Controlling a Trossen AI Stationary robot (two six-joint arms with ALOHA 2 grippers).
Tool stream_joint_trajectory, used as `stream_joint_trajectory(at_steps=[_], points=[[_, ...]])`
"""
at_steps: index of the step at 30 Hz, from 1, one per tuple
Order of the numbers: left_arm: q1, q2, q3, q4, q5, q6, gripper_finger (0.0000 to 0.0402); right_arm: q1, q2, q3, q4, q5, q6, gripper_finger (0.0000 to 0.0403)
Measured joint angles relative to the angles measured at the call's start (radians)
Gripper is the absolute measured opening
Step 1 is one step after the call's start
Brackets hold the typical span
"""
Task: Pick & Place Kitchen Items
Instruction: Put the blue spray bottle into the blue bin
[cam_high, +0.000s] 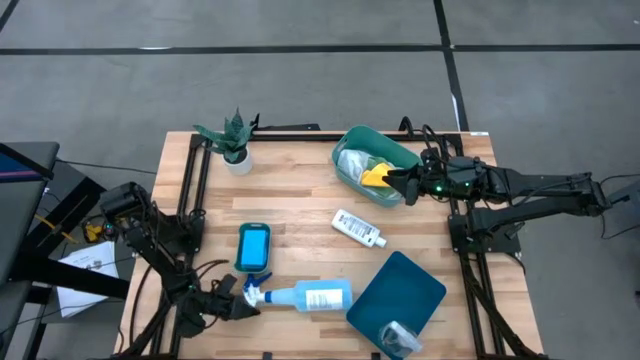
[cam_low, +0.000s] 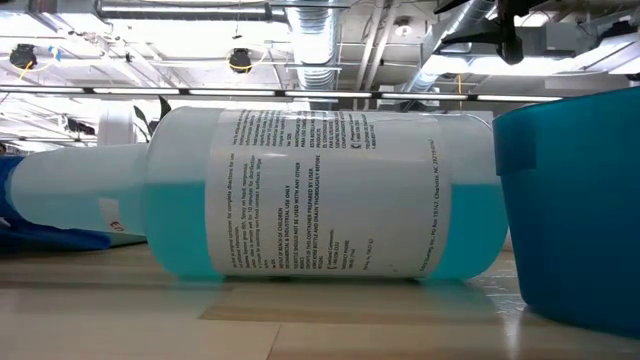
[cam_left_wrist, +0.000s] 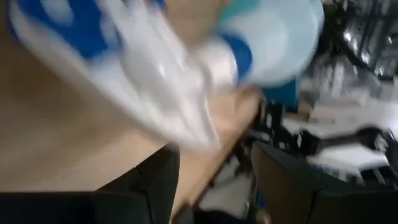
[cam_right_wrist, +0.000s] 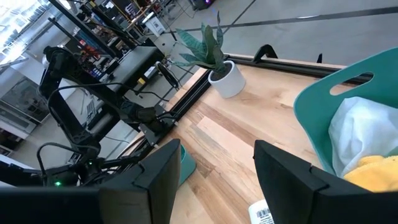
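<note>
A pale wooden worktop (cam_high: 300, 240) stands on a grey floor. Near its front edge the pale-blue spray bottle (cam_high: 305, 297) lies on its side, its nozzle towards the left hand (cam_high: 236, 306), which sits right at the nozzle; those fingers do not hold it. A blue sponge (cam_high: 253, 246) lies just beyond the bottle, and the small white bottle (cam_high: 358, 227) lies on its side near the middle. At the far right, the teal tub (cam_high: 350, 150) holds a white cloth (cam_high: 355, 161) and a yellow cloth (cam_high: 375, 176). The right hand (cam_high: 405, 184) hovers at the tub's right rim, fingers spread and empty. A potted plant (cam_high: 234, 140) stands far left; a blue tub stands near right.
</note>
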Motion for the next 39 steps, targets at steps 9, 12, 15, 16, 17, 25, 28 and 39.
stream_joint_trajectory(at_steps=[9, 12, 15, 16, 17, 25, 28, 39], points=[[-0.140, -0.009, 0.000, 0.012, 0.110, -0.063, 0.0198, 0.000, 0.000, 0.000, 0.000, 0.002, -0.005, 0.0195], [-0.142, -0.050, -0.003, -0.021, 0.047, -0.067, 0.0198, 0.000, 0.000, 0.000, 0.000, 0.003, -0.005, 0.0195], [-0.115, -0.125, -0.047, -0.077, 0.019, -0.073, 0.0197, 0.000, 0.000, 0.000, 0.000, 0.003, -0.005, 0.0195], [-0.101, -0.156, -0.068, -0.094, 0.022, -0.072, 0.0196, 0.000, 0.000, 0.000, 0.000, 0.003, -0.005, 0.0195], [-0.089, -0.192, -0.090, -0.109, 0.030, -0.067, 0.0194, 0.000, 0.000, 0.000, 0.000, 0.003, -0.004, 0.0195], [-0.090, -0.434, -0.160, -0.076, 0.071, 0.163, 0.0181, 0.000, 0.000, 0.000, 0.002, 0.003, 0.020, 0.0195], [-0.084, -0.518, -0.160, 0.092, 0.070, 0.459, 0.0180, 0.000, 0.000, 0.000, 0.002, 0.003, 0.018, 0.0195], [0.180, -0.679, 0.038, 0.302, -0.019, 1.622, 0.0183, -0.002, 0.000, 0.000, 0.014, 0.003, -0.001, 0.0195]])
